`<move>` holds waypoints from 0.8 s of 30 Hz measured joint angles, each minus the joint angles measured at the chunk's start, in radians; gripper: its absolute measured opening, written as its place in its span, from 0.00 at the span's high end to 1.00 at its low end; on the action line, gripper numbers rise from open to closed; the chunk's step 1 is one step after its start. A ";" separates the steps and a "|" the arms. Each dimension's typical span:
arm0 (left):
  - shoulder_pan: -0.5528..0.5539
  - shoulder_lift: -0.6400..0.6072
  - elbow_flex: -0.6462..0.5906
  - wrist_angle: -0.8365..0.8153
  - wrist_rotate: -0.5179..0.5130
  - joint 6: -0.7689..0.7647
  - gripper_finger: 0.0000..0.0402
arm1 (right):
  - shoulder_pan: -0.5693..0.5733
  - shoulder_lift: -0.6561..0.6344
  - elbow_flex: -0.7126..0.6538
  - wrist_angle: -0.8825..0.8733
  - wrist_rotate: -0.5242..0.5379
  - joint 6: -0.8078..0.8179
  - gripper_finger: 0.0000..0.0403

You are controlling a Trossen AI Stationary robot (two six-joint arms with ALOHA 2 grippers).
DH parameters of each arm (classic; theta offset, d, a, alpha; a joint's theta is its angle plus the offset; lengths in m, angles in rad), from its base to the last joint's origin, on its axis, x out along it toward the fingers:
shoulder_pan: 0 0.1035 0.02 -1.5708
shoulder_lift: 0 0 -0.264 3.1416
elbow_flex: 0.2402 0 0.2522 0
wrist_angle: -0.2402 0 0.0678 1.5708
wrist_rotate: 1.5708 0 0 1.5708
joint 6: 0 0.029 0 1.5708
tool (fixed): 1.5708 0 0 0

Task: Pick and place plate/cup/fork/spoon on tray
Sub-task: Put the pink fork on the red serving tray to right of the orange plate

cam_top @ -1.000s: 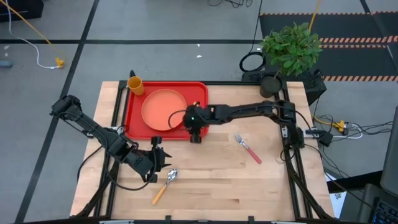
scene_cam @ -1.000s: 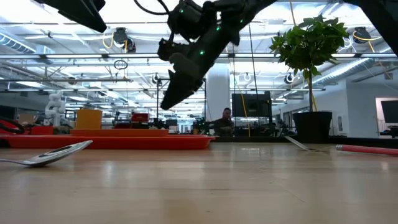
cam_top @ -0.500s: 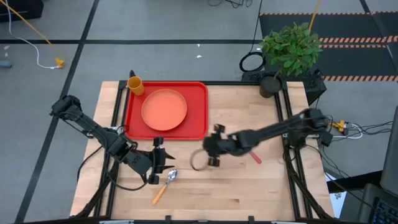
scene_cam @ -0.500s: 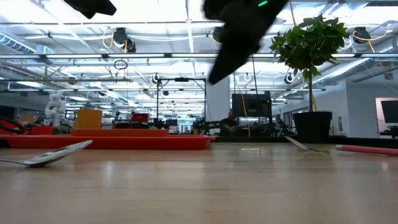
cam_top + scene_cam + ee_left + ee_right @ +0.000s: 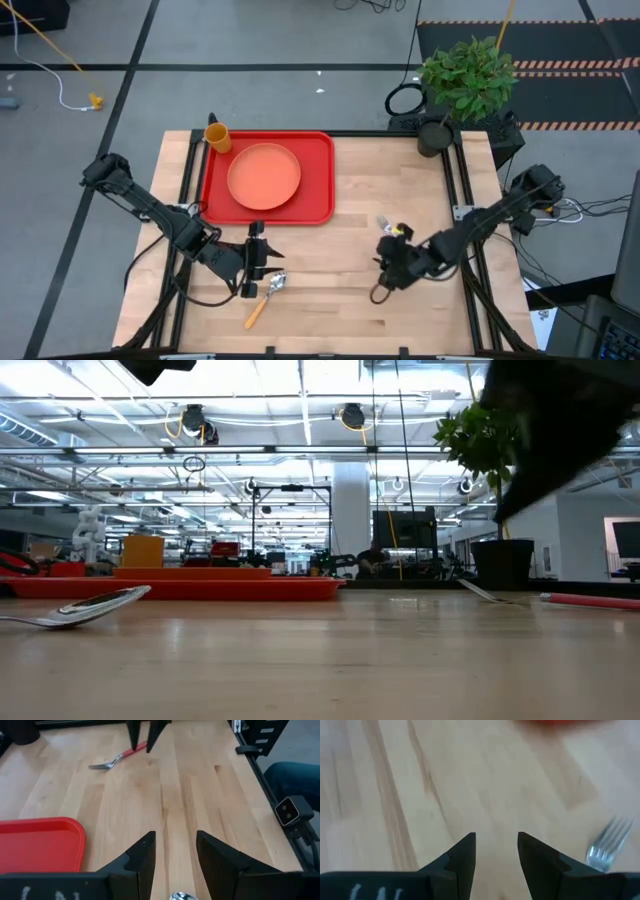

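The orange plate (image 5: 264,176) lies on the red tray (image 5: 318,205) at the table's far left. The yellow-orange cup (image 5: 217,136) stands at the tray's far left corner. The spoon (image 5: 265,297) lies on the table near the front, with its bowl (image 5: 179,896) just below my open left gripper (image 5: 262,262). The fork (image 5: 120,757) lies at the table's right middle. My right gripper (image 5: 388,252) hovers open just near of the fork's tines (image 5: 607,845), and its arm hides the pink handle in the high view.
A potted plant (image 5: 466,80) stands at the table's far right corner. Bare wood lies between the tray, the spoon and the fork. In the low view the spoon (image 5: 75,608) and the fork (image 5: 545,597) lie flat on the table.
My right gripper has swung from the tray's near edge toward the table's right and near edges, and now stands by the fork. The plate has stayed on the tray.
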 joint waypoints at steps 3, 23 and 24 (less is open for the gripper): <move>0.003 0.010 0.000 0.003 -0.002 0.011 0.64 | 0.029 -0.001 -0.016 -0.107 0.026 0.123 0.65; 0.023 0.078 0.000 0.053 -0.009 0.061 0.64 | 0.018 0.000 -0.233 -0.135 0.177 0.248 0.40; 0.024 0.077 0.000 0.056 -0.009 0.061 0.64 | 0.016 0.000 -0.254 -0.108 0.180 0.245 0.39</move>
